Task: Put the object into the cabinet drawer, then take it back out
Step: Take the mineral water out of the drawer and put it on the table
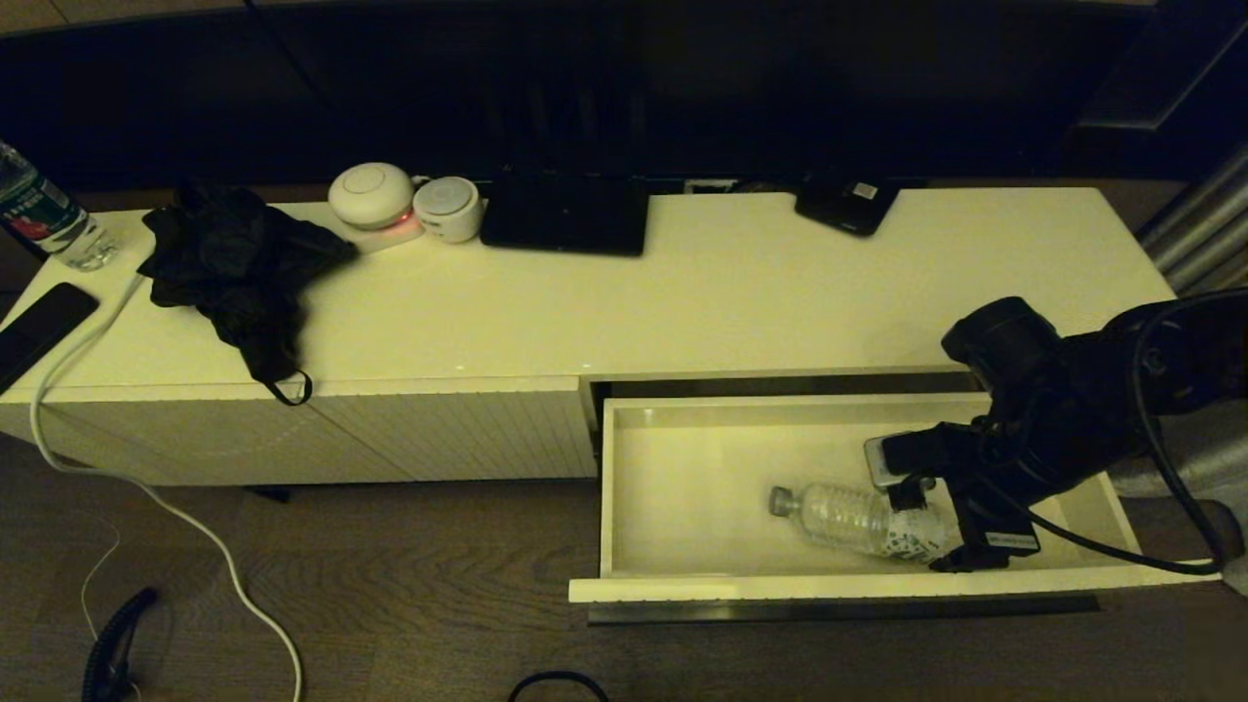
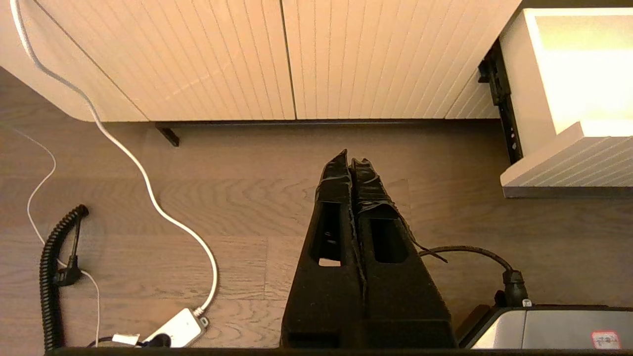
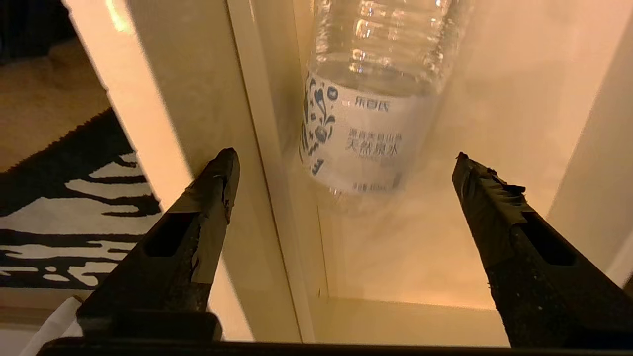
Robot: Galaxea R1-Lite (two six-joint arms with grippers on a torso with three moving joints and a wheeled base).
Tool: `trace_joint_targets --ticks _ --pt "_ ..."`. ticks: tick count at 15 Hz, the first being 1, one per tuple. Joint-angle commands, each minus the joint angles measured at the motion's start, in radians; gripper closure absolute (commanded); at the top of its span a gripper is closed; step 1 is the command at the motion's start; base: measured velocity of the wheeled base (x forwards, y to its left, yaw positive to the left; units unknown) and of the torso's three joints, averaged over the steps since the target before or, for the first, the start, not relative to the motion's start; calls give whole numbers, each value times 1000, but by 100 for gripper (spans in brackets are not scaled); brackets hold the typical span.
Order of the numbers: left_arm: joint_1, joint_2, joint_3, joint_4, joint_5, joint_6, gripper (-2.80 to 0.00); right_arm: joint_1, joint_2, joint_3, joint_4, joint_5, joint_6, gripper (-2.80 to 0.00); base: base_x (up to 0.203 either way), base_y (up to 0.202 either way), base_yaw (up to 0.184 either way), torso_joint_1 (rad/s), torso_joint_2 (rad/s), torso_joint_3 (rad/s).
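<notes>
The clear water bottle [image 1: 846, 517] lies on its side in the open cabinet drawer [image 1: 682, 588], grey cap pointing left, close to the drawer's front wall. In the right wrist view its pale label [image 3: 368, 133] and base show just ahead of the fingertips. My right gripper [image 1: 934, 528] [image 3: 343, 155] hangs over the bottle's base end, open wide and holding nothing, with one finger [image 3: 207, 198] above the drawer's front wall. The left gripper [image 2: 350, 160] is shut and empty, parked over the floor in front of the cabinet [image 1: 682, 302].
On the cabinet top sit a bottle with a green-and-red label [image 1: 44, 219], a black cloth [image 1: 234, 263], a phone [image 1: 39, 327], two white round devices [image 1: 370, 195], and black boxes [image 1: 565, 214]. A white cable [image 1: 146, 487] trails across the floor. A patterned rug [image 3: 59, 198] lies beside the drawer.
</notes>
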Motion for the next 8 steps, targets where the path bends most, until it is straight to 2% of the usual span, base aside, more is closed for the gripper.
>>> trace_joint_targets --ticks 1,8 --pt "0 -2 0 0 1 -1 0 -4 52 -53 0 2 -8 -280 0 0 0 0 0 0" --pt "0 -2 2 0 1 -1 0 -3 71 -109 63 17 -11 -280 0 0 0 0 0 0"
